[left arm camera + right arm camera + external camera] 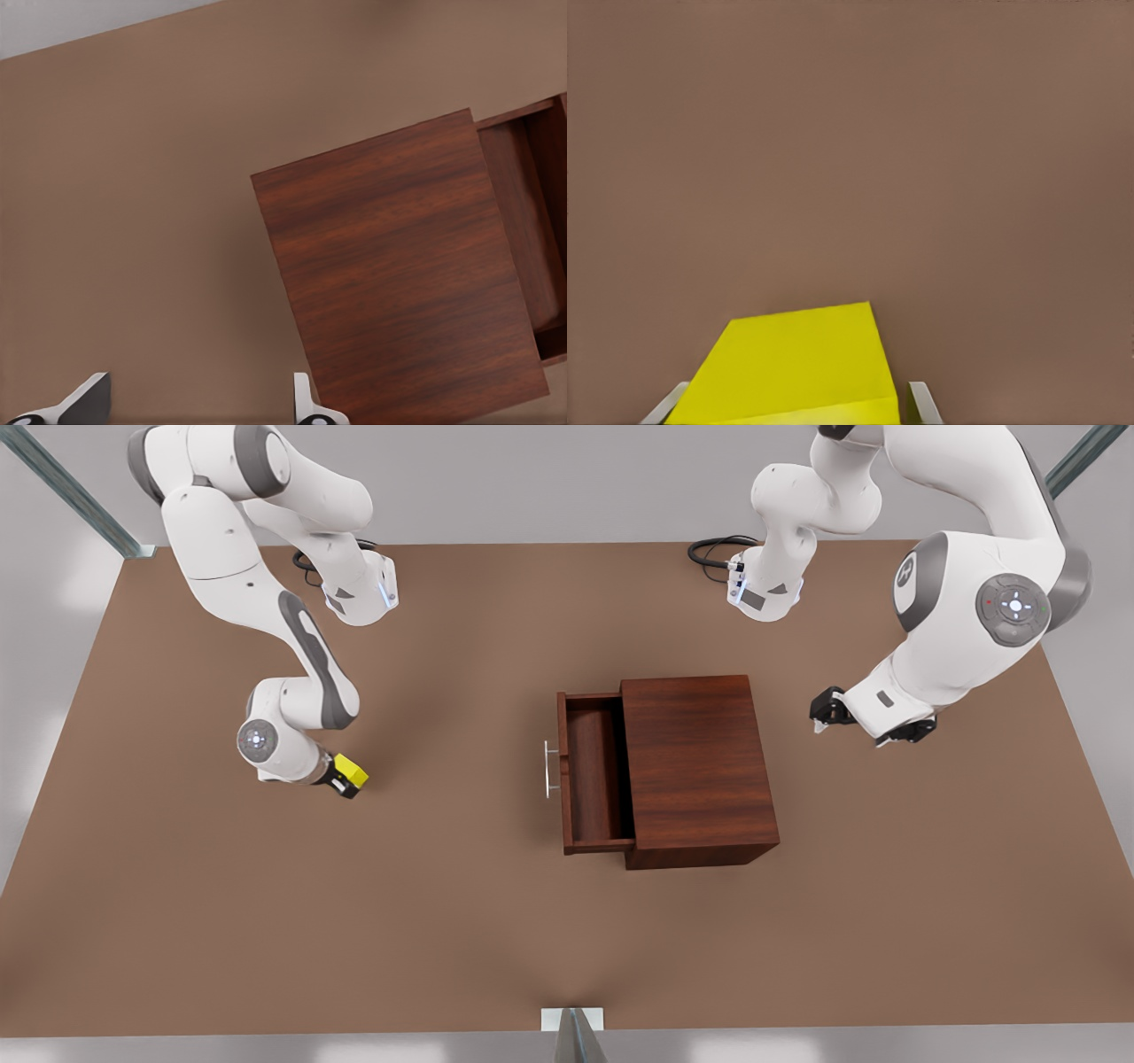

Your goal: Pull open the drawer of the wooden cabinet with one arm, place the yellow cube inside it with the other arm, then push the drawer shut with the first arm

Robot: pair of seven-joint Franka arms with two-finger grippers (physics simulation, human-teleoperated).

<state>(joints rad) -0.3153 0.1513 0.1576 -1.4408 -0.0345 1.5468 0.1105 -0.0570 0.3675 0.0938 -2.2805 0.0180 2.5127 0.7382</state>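
Our right gripper [347, 776], over the table's [443, 921] left part, clamps the cube [352, 771]; the open drawer [592, 771] lies rightward. Our left gripper [830, 710] waits, fingers [306, 403] apart.

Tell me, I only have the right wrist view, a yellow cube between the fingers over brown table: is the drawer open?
Observer: Yes. The drawer stands pulled out of the cabinet toward the front view's left, and it looks empty.
Operator: Where is my gripper from it?
Observer: The right gripper, shut on the cube, is low near the table, well off to the front view's left of the drawer's handle.
Operator: And the other arm?
Observer: The left gripper waits open on the cabinet's far side from the drawer, at the front view's right, apart from the cabinet.
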